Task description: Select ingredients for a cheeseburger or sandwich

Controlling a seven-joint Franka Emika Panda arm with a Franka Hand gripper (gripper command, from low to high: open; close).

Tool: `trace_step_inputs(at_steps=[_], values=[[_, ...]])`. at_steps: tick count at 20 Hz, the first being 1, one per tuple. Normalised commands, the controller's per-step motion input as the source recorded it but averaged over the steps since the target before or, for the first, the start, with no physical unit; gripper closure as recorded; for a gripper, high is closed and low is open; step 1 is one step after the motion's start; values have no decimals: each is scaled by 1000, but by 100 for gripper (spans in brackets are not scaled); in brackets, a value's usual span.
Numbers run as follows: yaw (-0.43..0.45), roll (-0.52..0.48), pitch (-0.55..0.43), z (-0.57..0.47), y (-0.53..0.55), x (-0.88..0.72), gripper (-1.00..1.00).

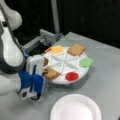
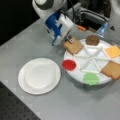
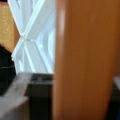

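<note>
Gripping toast square (image 2: 73, 46) edge-on, upper pincer (image 2: 69, 40) fingertip visible on top of it

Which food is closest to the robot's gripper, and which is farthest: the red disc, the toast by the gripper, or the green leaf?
In a front view, from the gripper:
1. Tan toast square, right at the gripper, on the white divided tray's upper left.
2. Red round disc, lower left compartment.
3. Green leaf piece, bottom of the tray, farthest.
</note>
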Motion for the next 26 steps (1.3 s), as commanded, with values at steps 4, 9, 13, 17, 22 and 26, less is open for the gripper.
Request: trace_step_inputs(at_steps=[4, 9, 13, 17, 22, 26], values=[[14, 98, 63, 98, -244, 206, 100], [28, 59, 166, 310, -264, 207, 100], [117, 13, 191, 297, -186, 188, 100], [279, -132, 257, 210, -191, 337, 100], [352, -227, 171, 189, -251, 668, 100], [381, -331, 81, -94, -375, 873, 100]])
